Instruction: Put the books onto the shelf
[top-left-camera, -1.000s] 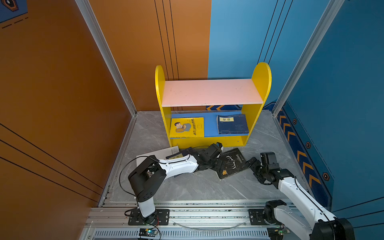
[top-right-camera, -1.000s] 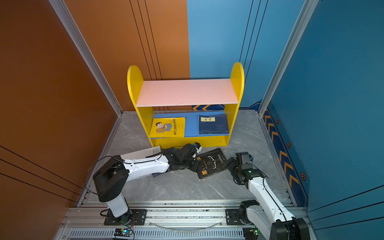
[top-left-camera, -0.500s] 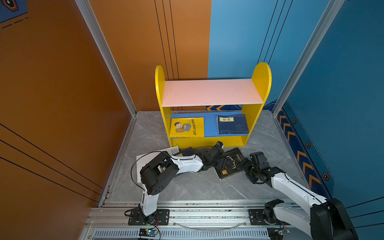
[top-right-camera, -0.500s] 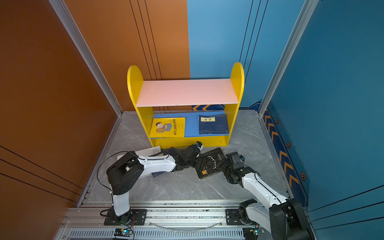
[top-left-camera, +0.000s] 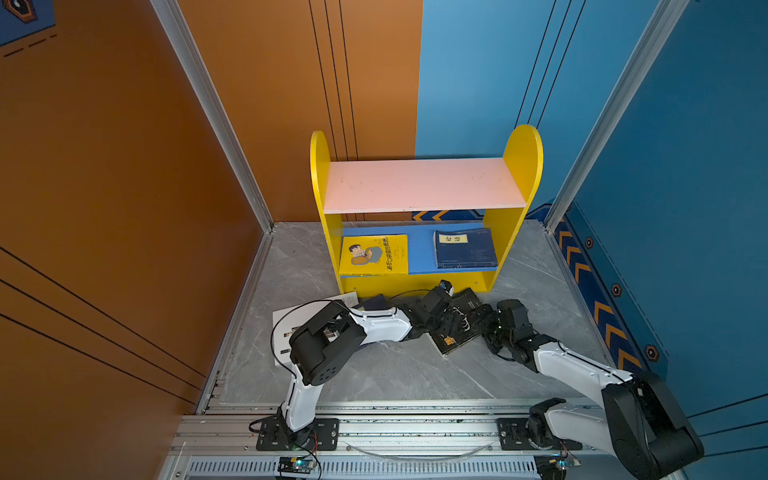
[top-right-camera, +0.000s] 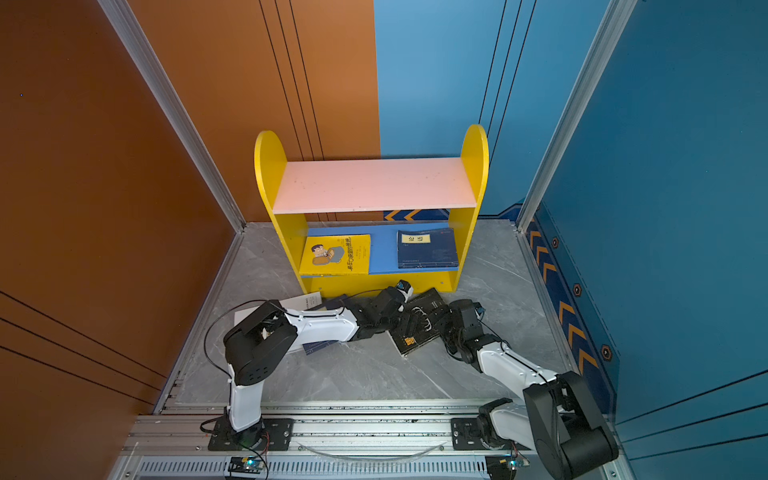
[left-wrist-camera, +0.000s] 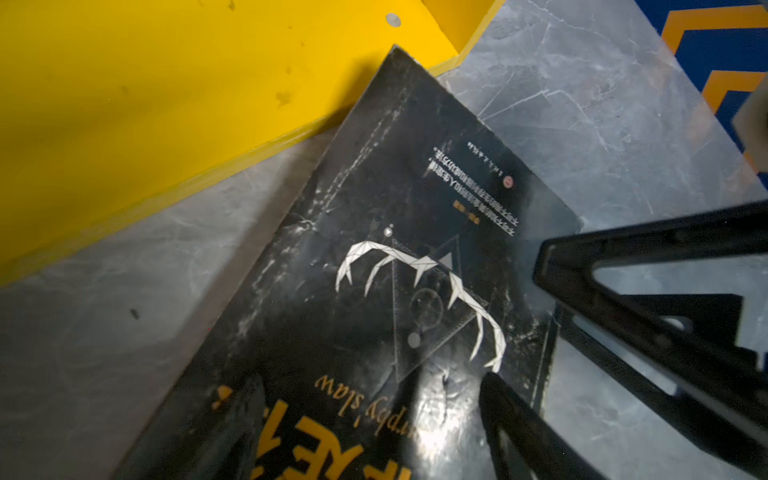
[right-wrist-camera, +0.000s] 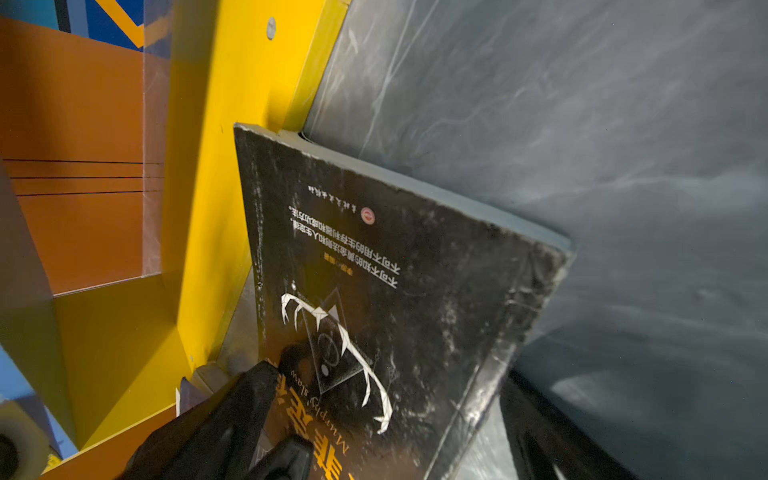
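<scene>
The grey marbled desk (top-left-camera: 374, 374) carries the shelf (top-left-camera: 419, 185) at its back, with a pink upper board and a blue lower board between yellow sides. On the blue board a yellow book (top-left-camera: 374, 254) with a cartoon man lies flat on the left and a navy book (top-left-camera: 464, 249) lies flat on the right, apart from each other. A larger white book (top-left-camera: 284, 332) lies on the desk under the left arm. In front of the shelf lies the black book (left-wrist-camera: 374, 291), turned askew, its far corner up against the shelf's yellow base. The left gripper (top-left-camera: 451, 326) hangs over its cover with fingers spread. The right gripper (top-left-camera: 478, 322) is spread wide at the book's outer edge, one finger (right-wrist-camera: 540, 428) apparently below that edge, which seems slightly raised.
</scene>
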